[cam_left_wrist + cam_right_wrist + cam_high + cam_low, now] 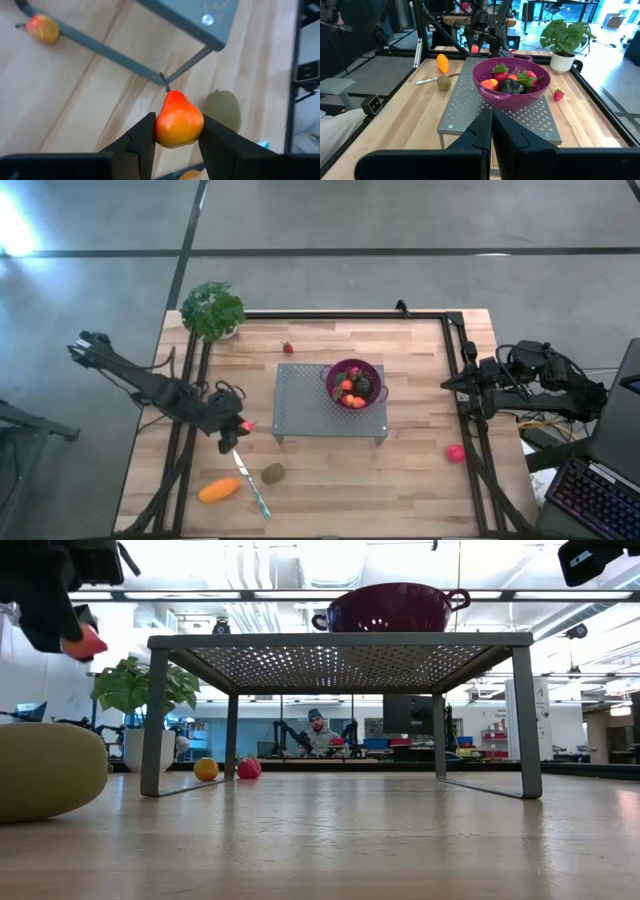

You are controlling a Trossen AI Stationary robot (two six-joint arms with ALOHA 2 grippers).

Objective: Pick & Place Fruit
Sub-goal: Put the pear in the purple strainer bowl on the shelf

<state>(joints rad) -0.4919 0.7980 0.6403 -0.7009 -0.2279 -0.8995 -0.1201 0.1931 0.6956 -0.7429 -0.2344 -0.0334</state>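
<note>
One pear clamped in left pincer | right pincer together | one bowl

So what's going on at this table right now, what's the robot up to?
The left gripper is shut on a small red-orange pear, held above the wood near the grey mesh stand. A purple bowl on that stand already holds several fruit pieces. An orange fruit, a brown-green one, a strawberry and a pink-red ball lie on the table. The right gripper waits shut at the table's right edge.
</note>
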